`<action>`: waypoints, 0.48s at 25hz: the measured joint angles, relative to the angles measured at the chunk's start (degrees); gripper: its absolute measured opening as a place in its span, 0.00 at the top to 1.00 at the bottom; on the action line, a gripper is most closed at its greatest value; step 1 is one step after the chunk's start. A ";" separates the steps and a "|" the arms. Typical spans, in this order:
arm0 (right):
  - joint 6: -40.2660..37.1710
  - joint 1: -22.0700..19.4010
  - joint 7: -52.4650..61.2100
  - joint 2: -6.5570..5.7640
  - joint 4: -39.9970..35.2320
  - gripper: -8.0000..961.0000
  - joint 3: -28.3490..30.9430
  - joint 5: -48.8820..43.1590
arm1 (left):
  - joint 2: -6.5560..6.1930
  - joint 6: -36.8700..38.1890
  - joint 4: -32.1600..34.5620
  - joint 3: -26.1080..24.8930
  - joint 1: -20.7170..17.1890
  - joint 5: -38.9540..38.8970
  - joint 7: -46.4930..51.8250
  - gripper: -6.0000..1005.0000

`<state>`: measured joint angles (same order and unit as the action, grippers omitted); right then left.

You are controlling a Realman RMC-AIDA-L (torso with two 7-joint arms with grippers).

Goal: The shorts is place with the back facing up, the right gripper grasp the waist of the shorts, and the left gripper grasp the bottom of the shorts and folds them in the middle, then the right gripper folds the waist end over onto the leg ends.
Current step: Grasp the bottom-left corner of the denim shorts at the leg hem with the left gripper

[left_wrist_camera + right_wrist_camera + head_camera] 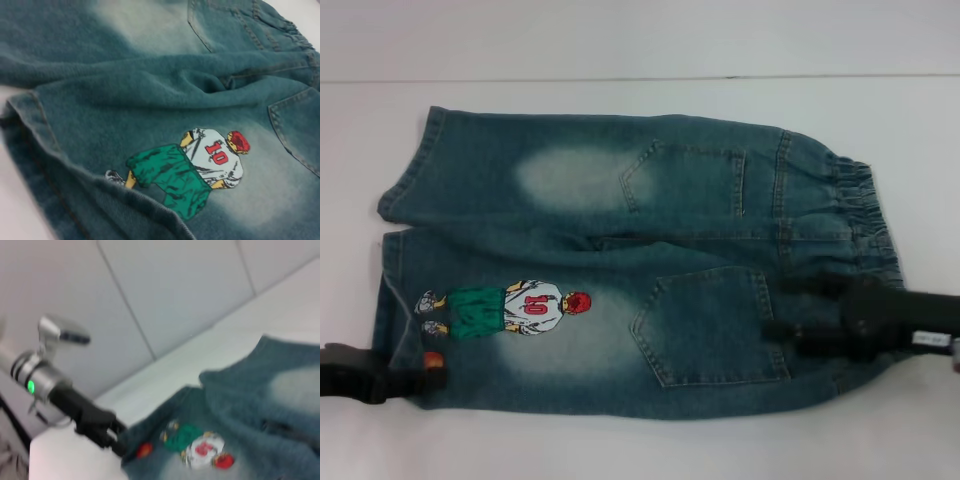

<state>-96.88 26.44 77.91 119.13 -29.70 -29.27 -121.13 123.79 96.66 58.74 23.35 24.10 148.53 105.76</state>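
Two grippers sit at opposite ends of the shorts (610, 265), which lie flat, back pockets up, on the white tabletop (640, 45), long axis running 9 to 3 o'clock in the head view. Waist (860, 225) at 3, leg ends (405, 240) at 9. Our right gripper (790, 310) is over the near part of the waist band, beside the lower pocket; its fingers are apart. Our left gripper (415, 378) is at the bottom hem of the near leg, about 7 o'clock from the embroidered figure (510, 308); the right wrist view shows its fingers (116, 444) meeting the cloth edge, closing on it. We judge only the left grasp is being set, and the lengthwise fold should carry the near edge toward 12.
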 joint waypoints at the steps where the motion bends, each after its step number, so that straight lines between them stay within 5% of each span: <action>1: -1.48 -0.73 0.11 -0.24 0.01 0.03 1.64 1.15 | 0.00 -0.07 0.19 0.01 0.01 -0.01 0.27 0.27; 8: -5.08 -6.95 3.85 -2.12 0.21 0.03 13.59 8.19 | 0.04 -0.19 0.53 0.03 0.07 -0.37 0.51 0.52; 10: -4.48 -8.49 5.03 -2.40 0.30 0.03 15.39 8.36 | 0.05 -0.19 0.50 0.04 0.14 -0.38 0.51 0.75; 12: -3.31 -10.01 8.34 -2.91 0.47 0.03 16.06 8.14 | 0.09 0.05 0.54 0.10 0.33 -0.40 0.51 0.84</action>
<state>-100.18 16.42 86.25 116.23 -29.23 -13.21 -112.99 123.88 96.70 59.28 23.46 24.43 148.13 106.27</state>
